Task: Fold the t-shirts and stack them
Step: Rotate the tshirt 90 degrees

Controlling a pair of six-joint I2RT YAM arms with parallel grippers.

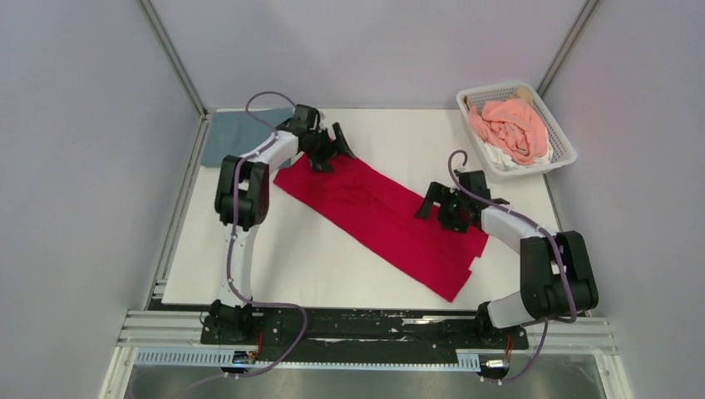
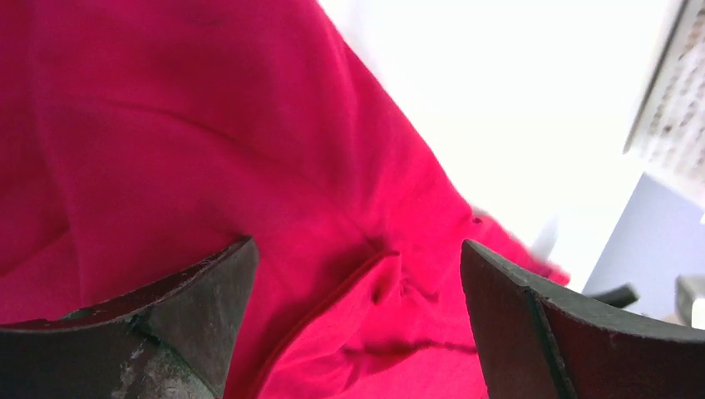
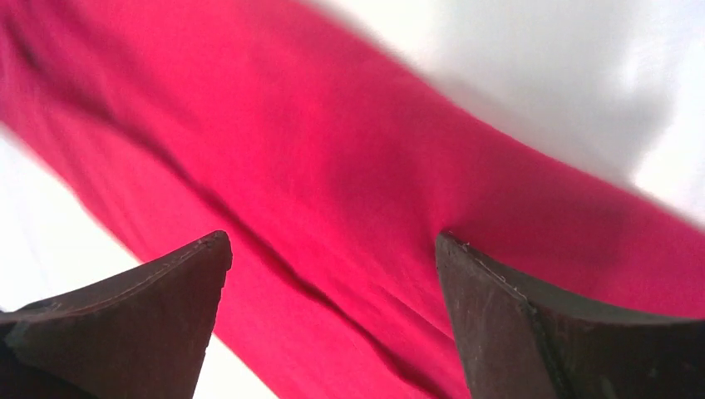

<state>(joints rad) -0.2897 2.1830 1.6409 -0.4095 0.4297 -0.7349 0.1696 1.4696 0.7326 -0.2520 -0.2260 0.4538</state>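
A bright red t-shirt (image 1: 378, 218) lies flat in a long diagonal band across the middle of the table. My left gripper (image 1: 331, 150) is open at the shirt's far left end; in its wrist view the red cloth (image 2: 249, 166) fills the space between the spread fingers. My right gripper (image 1: 434, 204) is open over the shirt's right part; its wrist view shows red cloth (image 3: 357, 183) between the spread fingers. A dull grey-blue t-shirt (image 1: 237, 133) lies flat at the back left corner. Salmon-pink (image 1: 511, 129) and white (image 1: 505, 158) t-shirts lie bunched in the basket.
A white plastic lattice basket (image 1: 567, 150) stands at the back right corner of the white table (image 1: 332, 266). Grey walls close in the left, back and right sides. The arm bases sit on a rail at the near edge.
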